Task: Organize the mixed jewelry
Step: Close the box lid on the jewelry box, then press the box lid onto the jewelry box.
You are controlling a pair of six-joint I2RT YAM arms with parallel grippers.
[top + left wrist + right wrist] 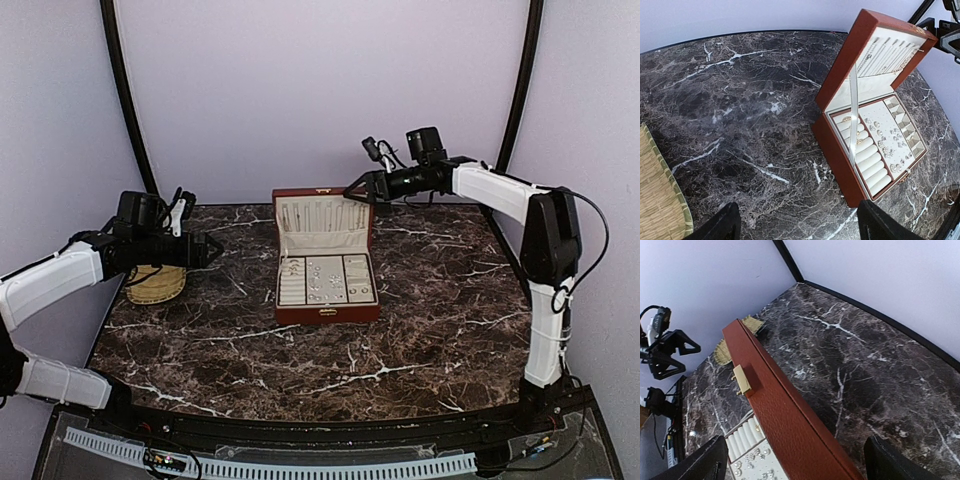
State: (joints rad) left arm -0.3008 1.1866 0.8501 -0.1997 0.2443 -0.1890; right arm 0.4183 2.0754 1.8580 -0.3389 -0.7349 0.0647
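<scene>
The right gripper (pixel 350 190), open and empty, hovers just behind the box lid (pixel 322 192), the jewelry (pixel 327 279) lying below it, beyond that lid.

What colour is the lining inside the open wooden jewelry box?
Cream: the lining of the red-brown wooden jewelry box shows best in the left wrist view.

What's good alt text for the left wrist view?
An open red-brown jewelry box with cream lining sits on a dark marble table, tiny silvery pieces in its middle compartment. The open left gripper frames the bottom edge, a woven mat at lower left.
</scene>
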